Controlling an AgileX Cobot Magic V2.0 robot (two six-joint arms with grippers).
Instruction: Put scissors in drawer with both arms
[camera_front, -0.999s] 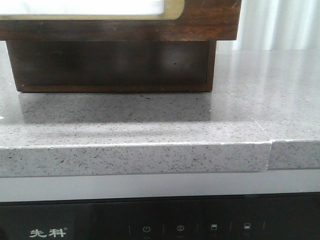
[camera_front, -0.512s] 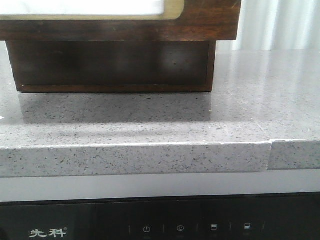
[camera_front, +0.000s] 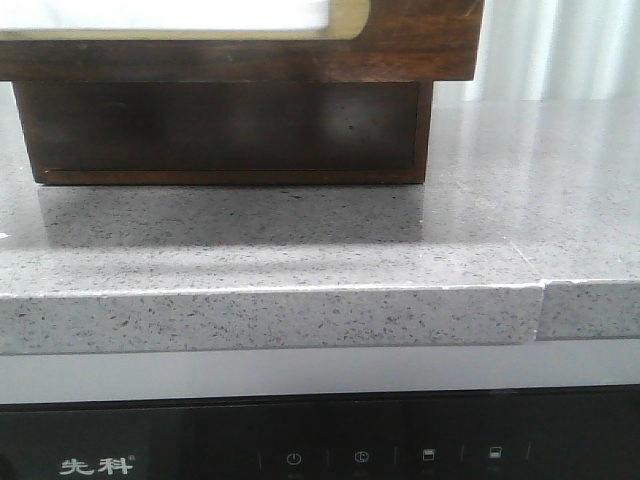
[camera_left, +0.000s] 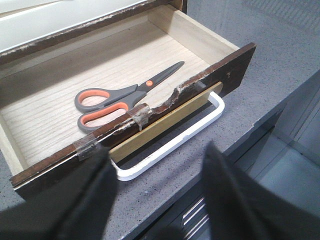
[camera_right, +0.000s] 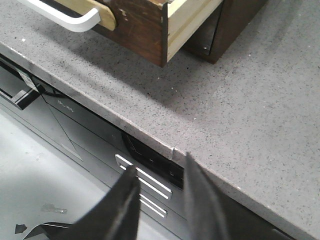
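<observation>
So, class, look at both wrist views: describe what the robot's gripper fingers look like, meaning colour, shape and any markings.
Only the fingers show. The left gripper has two broad, matte black fingers, blurred by closeness and tapering toward the tips. The right gripper has two similar black fingers, narrower and blade-like with smooth edges. No cables, labels or markings are visible on either, and the arms themselves are out of view.

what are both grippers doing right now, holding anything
Left gripper: open, empty; grey-handled scissors lie in the dark brown wooden drawer.
Right gripper: open, empty.
</observation>
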